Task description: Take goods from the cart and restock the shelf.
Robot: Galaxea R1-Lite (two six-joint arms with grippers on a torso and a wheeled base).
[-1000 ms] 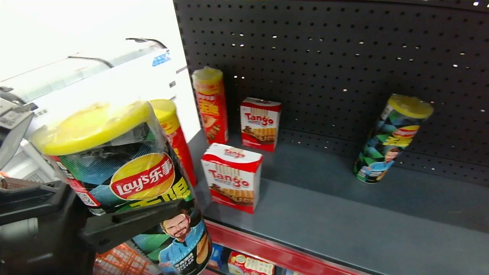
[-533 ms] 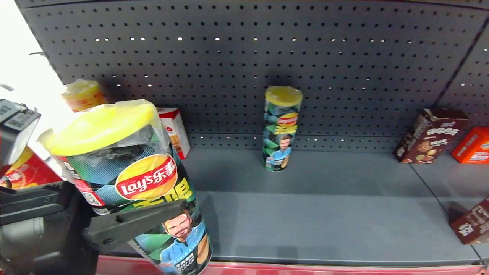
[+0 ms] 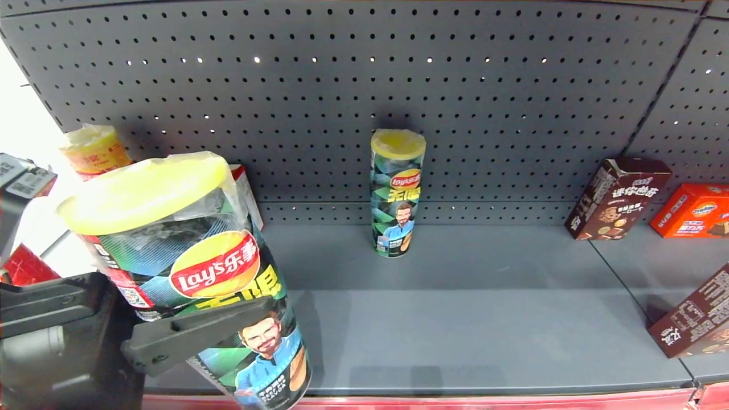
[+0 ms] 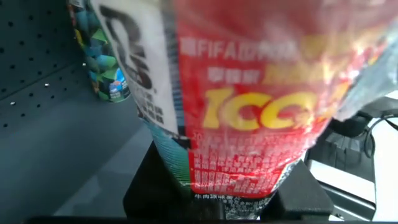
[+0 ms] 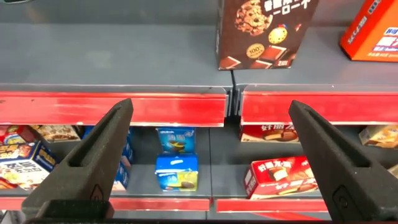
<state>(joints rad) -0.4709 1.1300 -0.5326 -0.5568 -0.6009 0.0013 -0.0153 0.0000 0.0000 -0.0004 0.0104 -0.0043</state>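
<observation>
Grey shelf (image 3: 484, 319) boards ran across the head view below a dark pegboard (image 3: 455, 85). Nearest the camera, at the shelf's left front, the left gripper (image 3: 196, 327) held a can (image 3: 188, 256) with its yellow lid up and its body slightly tilted; the fingers (image 3: 193, 333) were clamped on its lower half, one lying across the printed front; whether its base touched the shelf could not be told. In the right wrist view, the right gripper (image 5: 211, 109) hung facing the red rail (image 5: 155, 112) of the shelf edge, its fingers (image 5: 87, 168) spread wide with nothing between them; under the rail, a blue pack (image 5: 177, 171) and a red box (image 5: 280, 177) sat on a lower shelf. Farther in, a front box (image 3: 692, 319), brown, stood near the shelf's right front. At the back, a second can (image 3: 396, 193) stood upright just before the pegboard, well apart from the held one; to its right a brown box (image 3: 618, 196) stood before the pegboard beside an orange box (image 3: 692, 209); at the left back stood a red can (image 3: 94, 151), and a white box (image 3: 245, 191) was partly hidden behind the held can.
</observation>
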